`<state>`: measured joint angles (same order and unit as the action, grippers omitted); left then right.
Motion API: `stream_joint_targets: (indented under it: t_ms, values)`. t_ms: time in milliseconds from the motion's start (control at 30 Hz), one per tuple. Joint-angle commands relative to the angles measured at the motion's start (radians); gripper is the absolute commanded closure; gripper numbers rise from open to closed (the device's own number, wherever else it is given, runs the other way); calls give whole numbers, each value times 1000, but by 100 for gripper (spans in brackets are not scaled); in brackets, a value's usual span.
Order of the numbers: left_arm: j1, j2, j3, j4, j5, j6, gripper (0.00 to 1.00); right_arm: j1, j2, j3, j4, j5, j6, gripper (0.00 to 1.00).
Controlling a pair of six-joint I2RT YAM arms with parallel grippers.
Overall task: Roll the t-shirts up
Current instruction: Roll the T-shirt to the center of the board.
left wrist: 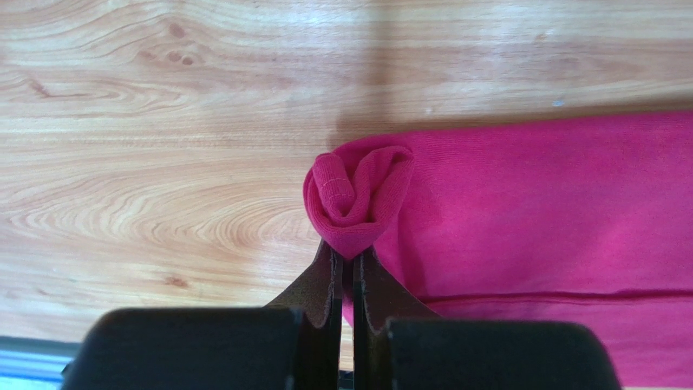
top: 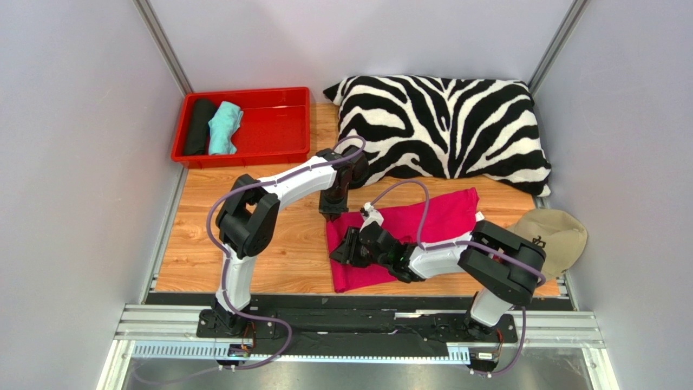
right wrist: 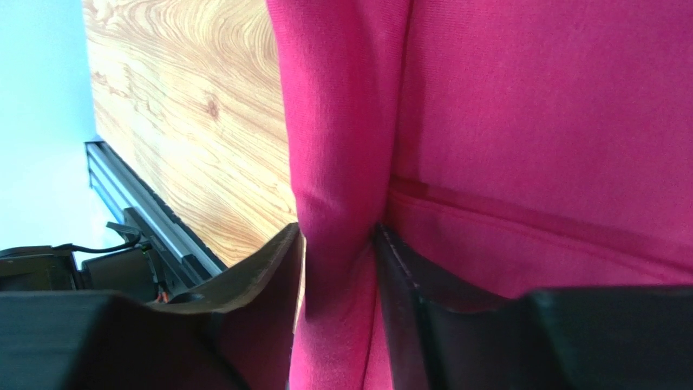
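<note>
A magenta-pink t-shirt (top: 415,227) lies folded into a long strip on the wooden table, its left end curled into a thin roll. My left gripper (top: 330,213) is at the far end of that roll. In the left wrist view the gripper (left wrist: 348,256) is shut on the coiled end of the t-shirt (left wrist: 358,195). My right gripper (top: 343,248) is at about the middle of the roll. There its jaws (right wrist: 337,231) stand apart around the rolled fold (right wrist: 337,146), and the left finger (right wrist: 276,268) is a sliver clear of the cloth.
A red tray (top: 276,122) at the back left holds a black roll (top: 198,126) and a teal roll (top: 224,128). A zebra-striped pillow (top: 443,126) lies behind the shirt. A beige cap (top: 557,236) sits at the right. The metal rail (right wrist: 146,219) runs along the table's near edge.
</note>
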<state>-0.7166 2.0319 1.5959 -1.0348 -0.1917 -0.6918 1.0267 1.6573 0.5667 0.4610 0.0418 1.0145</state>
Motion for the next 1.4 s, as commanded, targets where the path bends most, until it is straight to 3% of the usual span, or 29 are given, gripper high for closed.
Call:
stream_joint_targets:
  t_ms: [0,367,567,900,1033,1167,1233,1267,1300,1367]
  values:
    - [-7,25,47,-102,-43,-21,100,29,-60,18,-154,118,-59,49]
    - [-35,85,98,-153,-84,-45,100,75,-195,111,-360,279,-145,44]
    - [-34,83,107,-148,-65,-29,100,87,-123,199,-364,222,-278,44]
    - [-37,93,98,-140,-60,9,100,93,-36,259,-394,225,-323,44]
    - [-37,96,98,-140,-54,18,100,93,-31,242,-372,225,-304,51]
    - [-37,83,92,-125,-40,31,100,93,-39,194,-320,211,-252,75]
    - [-35,76,82,-114,-25,46,100,90,-47,171,-272,187,-212,80]
    - [-34,65,78,-99,-17,54,98,82,-48,150,-256,176,-199,81]
    - [-29,33,62,-62,16,79,81,75,-50,121,-204,143,-160,83]
    - [-14,4,33,-33,55,98,66,56,-51,72,-131,103,-114,84]
